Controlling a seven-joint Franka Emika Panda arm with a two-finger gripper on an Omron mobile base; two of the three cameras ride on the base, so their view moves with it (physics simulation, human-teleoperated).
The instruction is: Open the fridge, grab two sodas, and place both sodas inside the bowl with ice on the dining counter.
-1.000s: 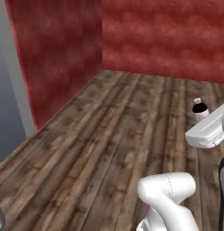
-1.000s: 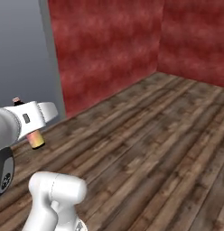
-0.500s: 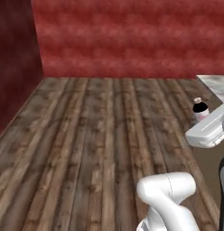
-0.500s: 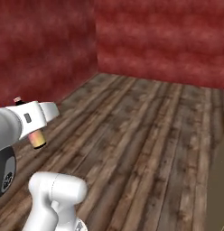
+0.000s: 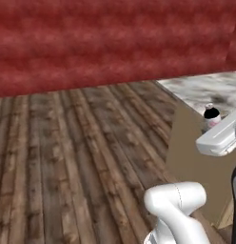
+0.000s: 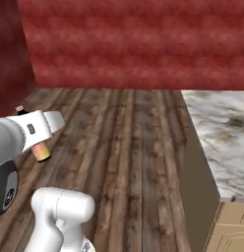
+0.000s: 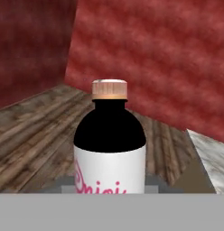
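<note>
My gripper [image 5: 214,127] is shut on a soda bottle [image 7: 109,149] with a dark upper body, a white label with pink lettering and a tan cap. The bottle [image 5: 211,116] pokes up beside the white hand at the right edge of the left base view. In the right base view its tan end [image 6: 43,152] hangs below the hand at the left, near the gripper [image 6: 36,142]. The dining counter's grey-white marbled top [image 6: 220,134] on a tan base lies to the right, also seen as the marbled top [image 5: 208,88]. The fridge and the bowl are out of view.
A red textured wall [image 6: 129,44] runs across the back. Dark wood plank floor [image 5: 77,157] stretches between me and the wall. The counter's tan side panel [image 5: 191,157] stands close to the arm on the right.
The whole picture has swung as the base turned: the wall corner slid left and the marbled counter came into view on the right. The bottle stays in my grip.
</note>
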